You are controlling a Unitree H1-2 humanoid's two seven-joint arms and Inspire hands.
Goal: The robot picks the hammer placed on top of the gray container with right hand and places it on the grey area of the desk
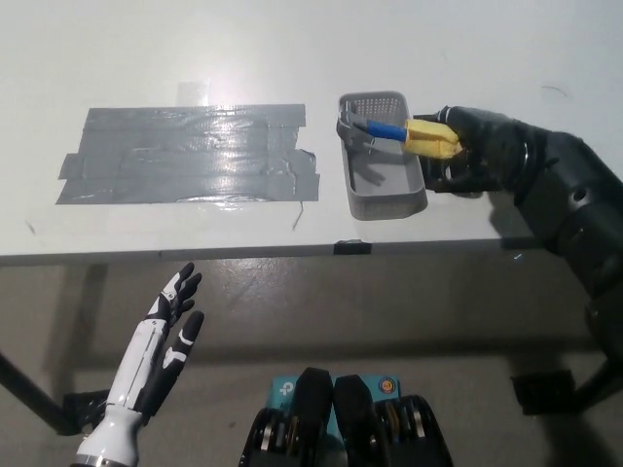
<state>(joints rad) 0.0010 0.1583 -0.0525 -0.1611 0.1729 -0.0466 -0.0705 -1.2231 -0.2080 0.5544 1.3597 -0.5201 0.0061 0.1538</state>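
The hammer (387, 129) has a metal head, a blue neck and a yellow grip. It lies tilted across the far end of the gray container (384, 190), with its head by the container's far left corner. My black right hand (475, 154) is shut on the yellow grip, just right of the container. The grey taped area (185, 154) covers the desk to the container's left. My white left hand (164, 336) rests open below the desk's front edge at the lower left.
The white desk's front edge (292, 253) runs across the middle of the picture, with floor below it. A dark pad (458, 183) lies on the desk under my right hand. Desk legs and feet show at the lower corners.
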